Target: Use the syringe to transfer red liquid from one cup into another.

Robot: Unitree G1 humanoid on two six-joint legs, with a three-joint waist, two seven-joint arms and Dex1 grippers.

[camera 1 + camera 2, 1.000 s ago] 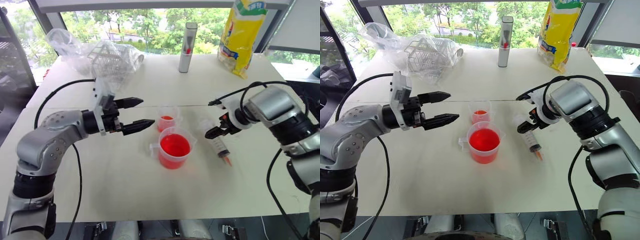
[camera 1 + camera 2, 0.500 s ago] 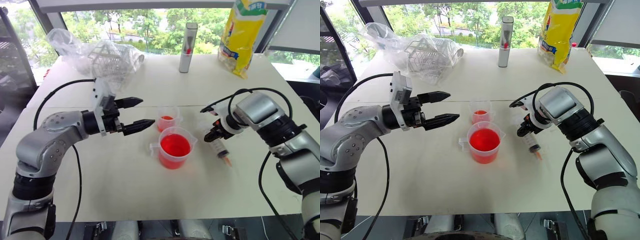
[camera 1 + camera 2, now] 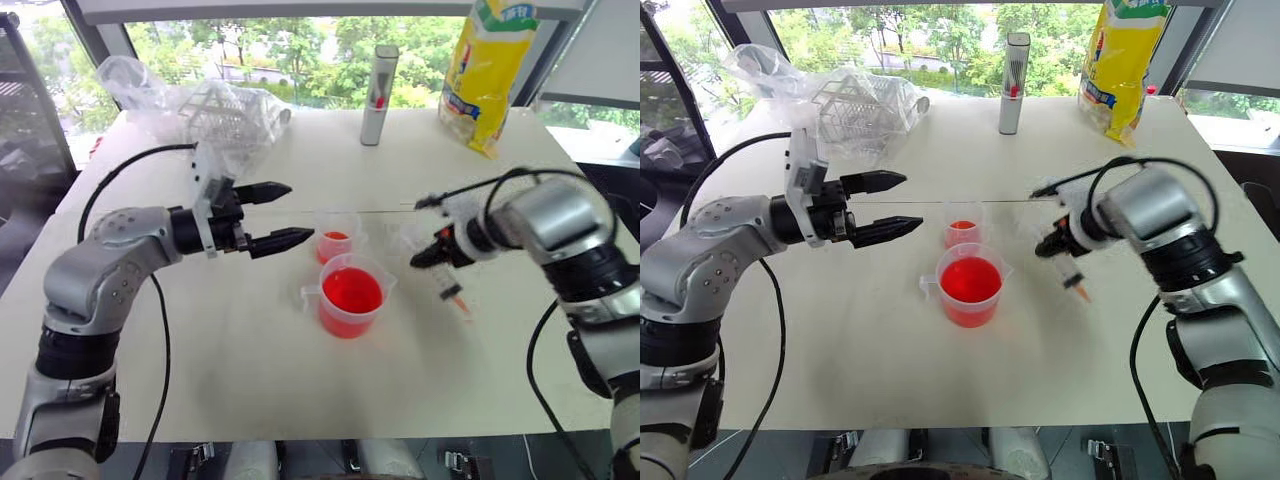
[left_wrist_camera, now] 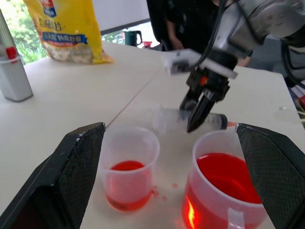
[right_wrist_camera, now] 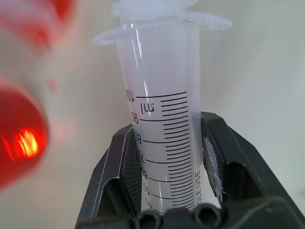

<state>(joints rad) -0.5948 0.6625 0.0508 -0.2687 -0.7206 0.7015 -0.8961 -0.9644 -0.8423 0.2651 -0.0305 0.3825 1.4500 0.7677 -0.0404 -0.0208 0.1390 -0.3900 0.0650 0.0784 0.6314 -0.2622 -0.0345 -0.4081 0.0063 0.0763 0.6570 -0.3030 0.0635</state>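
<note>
- Now right gripper [image 3: 1058, 240] clamped on the syringe [image 3: 1072, 275], fingers [image 5: 215, 157] pinching the clear barrel around its middle, graduation marks facing the wrist camera.
- Syringe off the table [image 3: 890, 380], held nearly level with orange-red tip toward the robot, plunger end beyond the grip.
- Key relation: larger handled cup [image 3: 970, 290] with red liquid [image 3: 970, 280] sits to the left of the syringe tip, near but not under it; tip over bare table.
- Long axis nearly level; needs swinging left and tip dropped into the larger cup, judged as the next step.
- Smaller cup [image 3: 961, 226] just behind the larger one, a shallow layer of red already at its bottom; the two cups close, may be touching, cannot tell.
- Left gripper [image 3: 895, 205] spread wide, holding nothing, pointing level toward the cups from their left, apart from both.
- Right arm clearly nearer the syringe; left arm nearer the cups, probably placed to work the plunger or steady a cup.
- Risk: barrel held by two fingers only, could swivel in the grip on the way over.
</note>
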